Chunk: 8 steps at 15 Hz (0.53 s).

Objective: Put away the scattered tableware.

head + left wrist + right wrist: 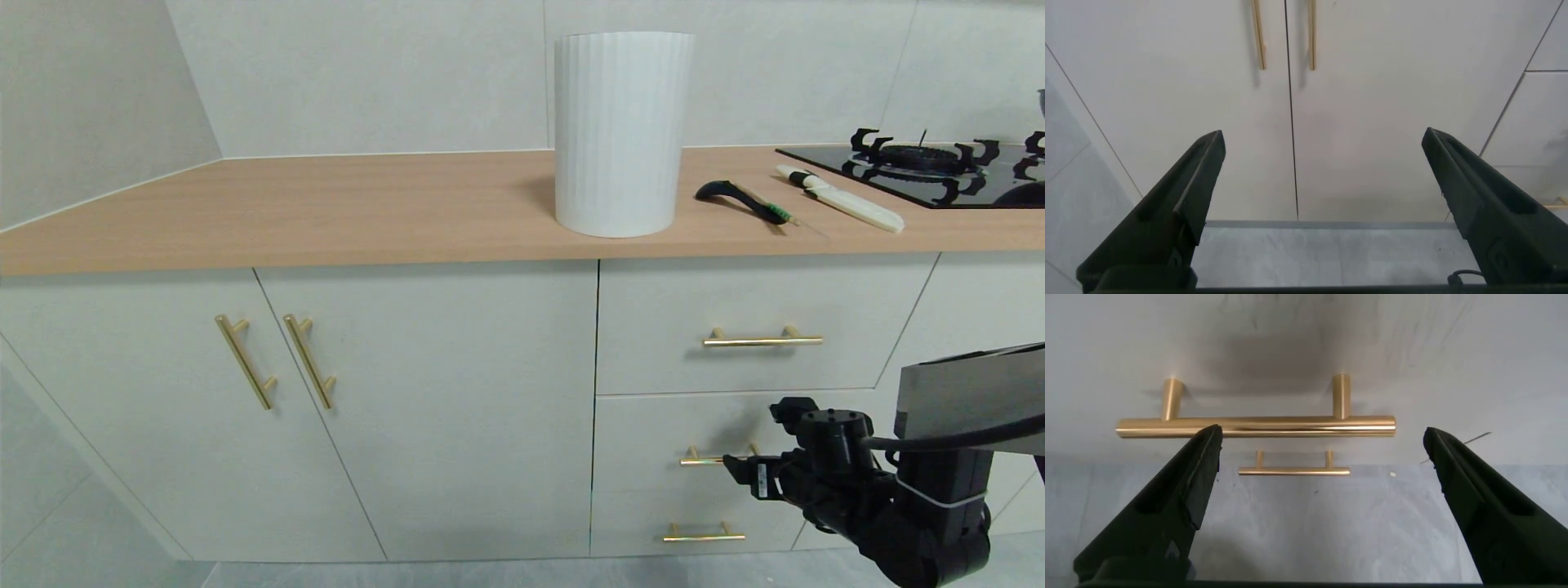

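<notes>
On the wooden counter point(326, 204) stands a tall white ribbed container point(620, 135). To its right lie a black utensil with a green end point(743, 200) and a white knife point(841, 198). My right gripper point(739, 472) is low in front of the drawers, right at the middle drawer's brass handle point(706, 460). In the right wrist view this gripper point(1323, 434) is open, with the handle point(1256, 425) just beyond its fingertips and not touched. My left gripper point(1321, 137) is open and empty, facing the cabinet doors point(1290, 106) close to the floor.
A black gas hob point(922, 167) sits at the counter's right end. The drawer stack has a top handle point(762, 340) and a bottom handle point(704, 536). Two cabinet doors on the left carry brass handles point(245, 361). Grey floor point(1323, 253) lies below.
</notes>
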Motion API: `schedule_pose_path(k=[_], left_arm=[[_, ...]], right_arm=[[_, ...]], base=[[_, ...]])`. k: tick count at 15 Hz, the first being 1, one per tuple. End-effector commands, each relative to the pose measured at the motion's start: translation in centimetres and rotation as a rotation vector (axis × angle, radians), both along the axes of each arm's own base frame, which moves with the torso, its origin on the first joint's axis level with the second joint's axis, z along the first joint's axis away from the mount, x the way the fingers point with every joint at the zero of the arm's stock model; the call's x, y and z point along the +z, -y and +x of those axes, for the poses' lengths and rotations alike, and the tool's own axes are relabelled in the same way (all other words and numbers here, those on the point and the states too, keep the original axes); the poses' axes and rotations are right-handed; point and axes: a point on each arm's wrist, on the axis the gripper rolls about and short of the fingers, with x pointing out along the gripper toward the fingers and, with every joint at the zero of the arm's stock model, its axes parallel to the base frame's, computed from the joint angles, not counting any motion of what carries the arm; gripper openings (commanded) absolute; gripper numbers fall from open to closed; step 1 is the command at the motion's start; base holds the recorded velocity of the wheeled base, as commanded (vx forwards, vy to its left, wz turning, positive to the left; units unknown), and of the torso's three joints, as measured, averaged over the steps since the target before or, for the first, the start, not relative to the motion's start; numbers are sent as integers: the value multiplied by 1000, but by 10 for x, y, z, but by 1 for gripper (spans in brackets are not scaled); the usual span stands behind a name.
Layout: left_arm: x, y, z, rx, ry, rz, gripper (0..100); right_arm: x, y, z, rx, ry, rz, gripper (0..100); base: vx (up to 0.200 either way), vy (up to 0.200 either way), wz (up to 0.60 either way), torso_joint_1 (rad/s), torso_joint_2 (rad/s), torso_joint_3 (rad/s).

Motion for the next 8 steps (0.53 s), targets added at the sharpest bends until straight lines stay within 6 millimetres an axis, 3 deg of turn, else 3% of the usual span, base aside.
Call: schedule_pose_path(k=[1,8], left_arm=[[0,0,0,1,0,0,100],[0,0,0,1,0,0,100]], right_arm=[[-3,-1,1,0,-4,-1,100],[-7,-2,12,-61,21,29,100]], base=[[0,0,0,0,0,0],[0,0,0,0,0,0]])
